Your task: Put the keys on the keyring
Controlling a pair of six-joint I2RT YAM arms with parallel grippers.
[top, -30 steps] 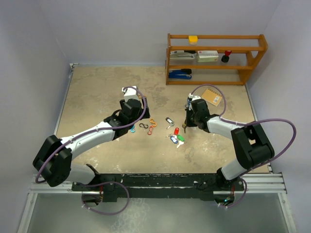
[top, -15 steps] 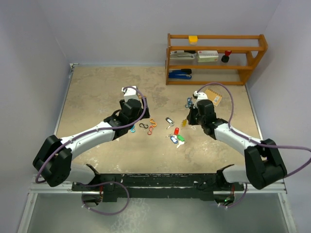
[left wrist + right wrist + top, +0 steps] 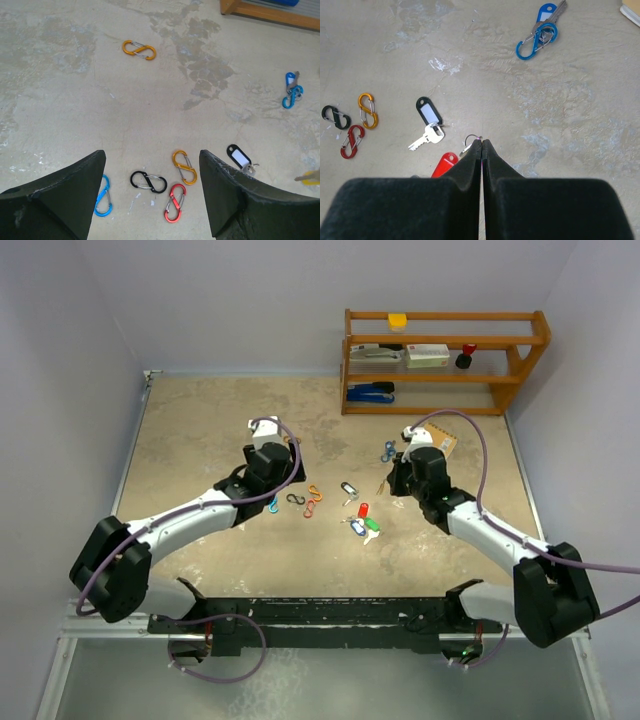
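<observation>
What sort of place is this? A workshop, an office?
Probably a robot practice bench in a lab: a left arm and right arm bolted to a rail at the edge of a table, plain walls around it, keys and clips laid out, and a shelf of office bits behind.

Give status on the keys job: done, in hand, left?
Done: blue-tagged key looks hooked on the blue clip. In hand: right hand is shut on what looks like the yellow-tagged key; left hand open, empty. Left: black-tagged key, red-tagged key and green-tagged key lie loose on the table.
</observation>
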